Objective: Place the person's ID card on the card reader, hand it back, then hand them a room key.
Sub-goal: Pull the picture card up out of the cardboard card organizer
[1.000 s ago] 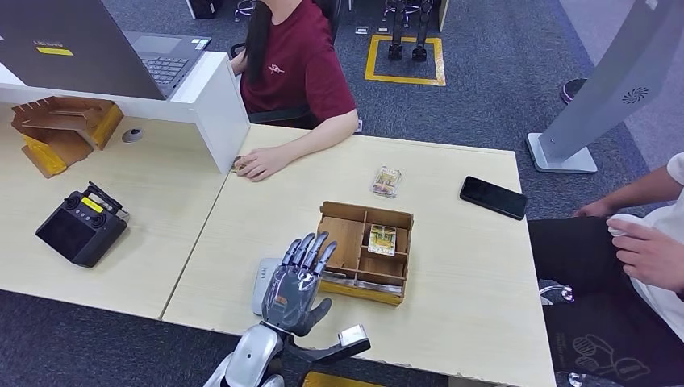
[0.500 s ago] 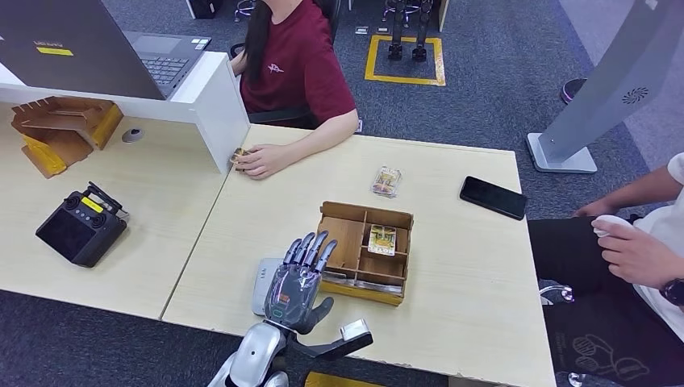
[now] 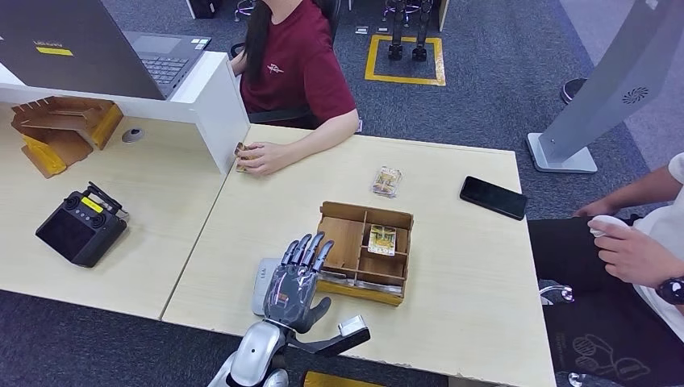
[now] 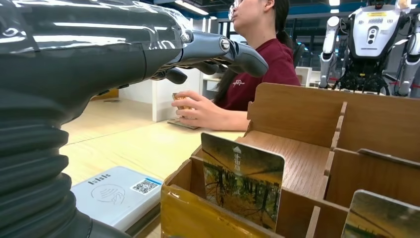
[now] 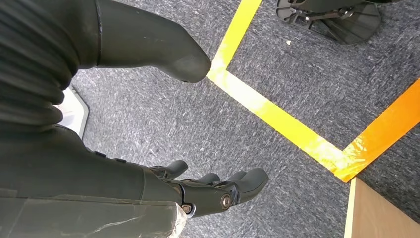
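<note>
Left hand: the left hand (image 3: 297,282) hovers over the near edge of the bench (image 3: 452,266), above the card reader, its fingers (image 3: 306,248) stretched out and apart, holding nothing; in the left wrist view the fingers (image 4: 233,49) reach forward over the wooden box.
Right hand: the right hand (image 5: 198,191) hangs over the grey carpet (image 5: 277,74) beside yellow tape lines, fingers (image 5: 250,181) loosely apart, nothing in them.
Card reader: the grey card reader (image 3: 264,284) lies flat at the near bench edge, just beside the box and partly under the left hand; in the left wrist view (image 4: 116,191) its top carries a printed code square and no card.
ID card: the person (image 3: 294,60) in the red shirt holds a small card (image 3: 240,151) in their hand (image 3: 260,159) at the far bench edge, next to the white divider (image 3: 214,105); whether it is the ID card I cannot tell.
Wooden box: the compartmented wooden box (image 3: 364,250) sits mid-bench, with a picture card (image 3: 381,239) in one compartment; the left wrist view shows a card (image 4: 241,181) standing upright in a front compartment.
Other things: a wrapped card (image 3: 387,181) and a black phone (image 3: 494,197) lie farther back; a black controller (image 3: 81,224) rests on the neighbouring bench.
</note>
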`<state>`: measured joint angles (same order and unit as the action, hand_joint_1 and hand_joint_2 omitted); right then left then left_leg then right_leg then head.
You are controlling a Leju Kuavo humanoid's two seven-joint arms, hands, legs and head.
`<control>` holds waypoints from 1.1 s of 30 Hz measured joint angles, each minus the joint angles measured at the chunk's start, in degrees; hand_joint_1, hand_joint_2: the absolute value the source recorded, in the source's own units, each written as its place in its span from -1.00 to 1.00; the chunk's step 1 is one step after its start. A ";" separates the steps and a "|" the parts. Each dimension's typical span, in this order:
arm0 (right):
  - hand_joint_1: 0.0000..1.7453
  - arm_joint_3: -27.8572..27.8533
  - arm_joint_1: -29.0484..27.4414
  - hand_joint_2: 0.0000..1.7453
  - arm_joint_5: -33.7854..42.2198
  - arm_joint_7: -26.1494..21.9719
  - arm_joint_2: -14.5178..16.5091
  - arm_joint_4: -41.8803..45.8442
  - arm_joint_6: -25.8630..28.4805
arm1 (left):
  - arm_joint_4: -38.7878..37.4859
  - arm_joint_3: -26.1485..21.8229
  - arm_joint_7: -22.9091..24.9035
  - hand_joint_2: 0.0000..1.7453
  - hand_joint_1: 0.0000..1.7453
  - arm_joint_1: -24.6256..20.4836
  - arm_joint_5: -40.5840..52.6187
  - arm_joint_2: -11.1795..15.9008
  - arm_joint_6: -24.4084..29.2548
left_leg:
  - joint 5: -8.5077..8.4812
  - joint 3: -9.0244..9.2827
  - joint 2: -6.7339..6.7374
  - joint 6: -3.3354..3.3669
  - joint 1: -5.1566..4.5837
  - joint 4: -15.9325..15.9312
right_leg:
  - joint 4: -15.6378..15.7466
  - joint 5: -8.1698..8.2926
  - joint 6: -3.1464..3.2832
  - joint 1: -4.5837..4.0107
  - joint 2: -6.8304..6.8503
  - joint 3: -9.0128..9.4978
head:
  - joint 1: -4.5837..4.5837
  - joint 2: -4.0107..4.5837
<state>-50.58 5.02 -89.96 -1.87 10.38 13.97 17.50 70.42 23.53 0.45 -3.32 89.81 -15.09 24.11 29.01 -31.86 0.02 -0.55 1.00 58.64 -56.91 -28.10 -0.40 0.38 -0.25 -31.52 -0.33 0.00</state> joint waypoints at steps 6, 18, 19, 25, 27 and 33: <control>-1.00 0.07 0.00 1.00 0.00 0.07 0.01 0.00 0.01 | -0.09 -0.01 0.10 1.00 -1.00 -0.01 0.00 -0.01 0.00 | 0.00 0.00 0.00 0.00 0.00 0.00 | 0.00 0.00 0.00 0.00 0.00 0.00 | 0.00 0.00; -1.00 0.26 0.01 -1.00 0.00 0.26 0.46 0.09 0.14 | -1.11 -0.75 -0.35 1.00 -1.00 -0.20 0.00 -0.20 0.03 | 0.00 0.00 0.00 0.00 0.00 0.00 | 0.00 0.00 0.00 0.00 0.00 0.00 | 0.00 0.00; -1.00 0.27 0.01 -1.00 0.00 0.26 0.46 0.09 0.13 | -1.11 -0.81 -0.53 1.00 -1.00 -0.23 0.00 -0.22 0.02 | 0.00 0.00 0.00 0.00 0.00 0.00 | 0.00 0.00 0.00 0.00 0.00 0.00 | 0.00 0.00; -1.00 0.49 0.02 -1.00 0.00 0.39 0.46 0.09 0.09 | -1.11 -1.05 -1.19 1.00 -1.00 -0.45 0.00 -0.36 -0.04 | 0.00 0.01 0.00 0.00 0.00 0.00 | 0.00 0.00 0.00 0.00 0.00 0.00 | 0.00 0.00; -1.00 0.70 0.02 -1.00 0.00 0.46 0.46 0.09 0.09 | -1.11 -1.10 -1.41 1.00 -1.00 -0.57 0.00 -0.38 -0.06 | 0.00 0.01 0.00 0.00 0.00 0.00 | 0.00 0.00 0.00 0.00 0.00 0.00 | 0.00 0.00; -1.00 1.23 0.10 -1.00 0.00 0.75 0.48 0.09 0.10 | -1.11 -1.37 -1.83 1.00 -1.00 -0.91 0.00 -0.47 -0.07 | 0.00 0.01 0.00 0.00 0.00 0.00 | 0.00 0.00 0.00 0.00 0.00 0.00 | 0.00 0.00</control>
<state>-49.35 5.13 -89.96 -1.12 10.86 14.05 17.60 69.31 22.16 -1.38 -4.24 89.81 -15.56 24.04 29.00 -31.85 0.02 -0.55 1.00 58.64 -56.91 -28.10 -0.40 0.38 -0.25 -31.52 -0.33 0.00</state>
